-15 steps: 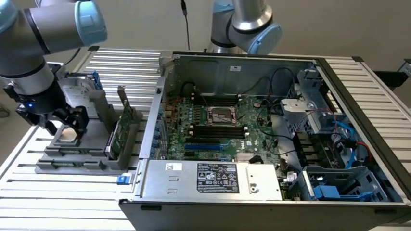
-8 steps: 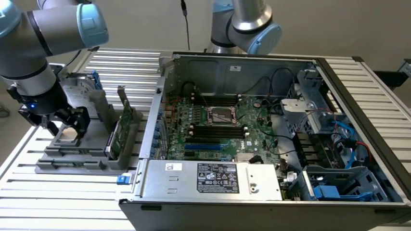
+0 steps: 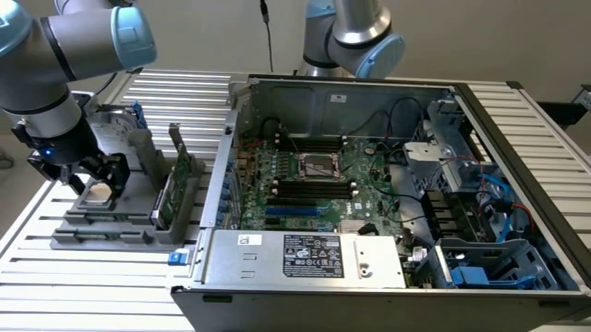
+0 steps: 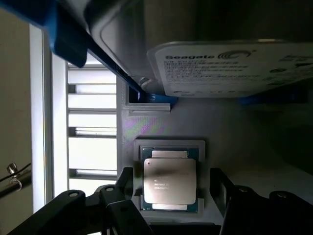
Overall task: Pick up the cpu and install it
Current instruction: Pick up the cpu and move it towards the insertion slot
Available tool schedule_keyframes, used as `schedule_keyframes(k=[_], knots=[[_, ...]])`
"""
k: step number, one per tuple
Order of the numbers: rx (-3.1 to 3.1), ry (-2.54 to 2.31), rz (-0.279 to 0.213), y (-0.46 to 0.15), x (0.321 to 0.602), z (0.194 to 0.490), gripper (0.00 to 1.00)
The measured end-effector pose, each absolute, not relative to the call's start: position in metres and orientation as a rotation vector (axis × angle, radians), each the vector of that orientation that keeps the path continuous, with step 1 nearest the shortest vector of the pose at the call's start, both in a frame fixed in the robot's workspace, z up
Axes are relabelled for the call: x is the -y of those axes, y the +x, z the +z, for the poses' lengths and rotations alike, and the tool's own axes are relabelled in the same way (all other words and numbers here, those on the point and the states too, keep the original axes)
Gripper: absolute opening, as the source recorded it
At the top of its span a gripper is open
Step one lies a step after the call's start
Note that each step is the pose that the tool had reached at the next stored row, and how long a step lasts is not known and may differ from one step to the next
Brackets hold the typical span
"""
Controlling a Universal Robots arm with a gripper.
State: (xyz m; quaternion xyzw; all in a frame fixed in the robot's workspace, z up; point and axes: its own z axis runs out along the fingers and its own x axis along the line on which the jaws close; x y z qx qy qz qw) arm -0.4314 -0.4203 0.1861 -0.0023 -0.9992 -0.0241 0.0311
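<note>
Operator: Position of the cpu [image 4: 169, 178] is requested.

Observer: It is seen lying flat, silvery top upward, in a pale square pocket of the grey holder [image 3: 111, 232]. The holder is set on the slatted bench [image 3: 74, 290], at the exterior view's left, just beside the open computer case [image 3: 351, 104].

Operator: State of the claw [image 3: 95, 183] is wanted.

Observer: It is spread wide and nothing is gripped. It is lowered over the pocket, with one finger [image 4: 124, 183] placed on each side of the cpu. No contact with the chip is seen: a strip of the pocket's frame is left showing between each finger and the chip.

Operator: What else is carried by the holder?

Observer: A Seagate hard drive [image 4: 230, 68] with a white label is stood on edge just beyond the pocket, and a blue bracket [image 4: 73, 34] is seen along its side. A thin green circuit card [image 3: 180, 183] is stood upright in a slot on the side nearer the case.

Operator: Condition of the case is asked.

Observer: It is laid on its side with the panel off, so the motherboard [image 3: 369, 187] is exposed. The metal-framed cpu socket [image 3: 320, 166] is found near the board's middle, well apart from the cpu. A power supply [image 3: 305, 256] with a black label is mounted along the case's near edge
</note>
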Motion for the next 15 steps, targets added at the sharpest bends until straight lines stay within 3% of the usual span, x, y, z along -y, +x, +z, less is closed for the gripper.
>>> schedule_keyframes(k=[15], knots=[[3.078, -0.007, -0.074, -0.4323, 0.4194, 0.1856, 0.73]])
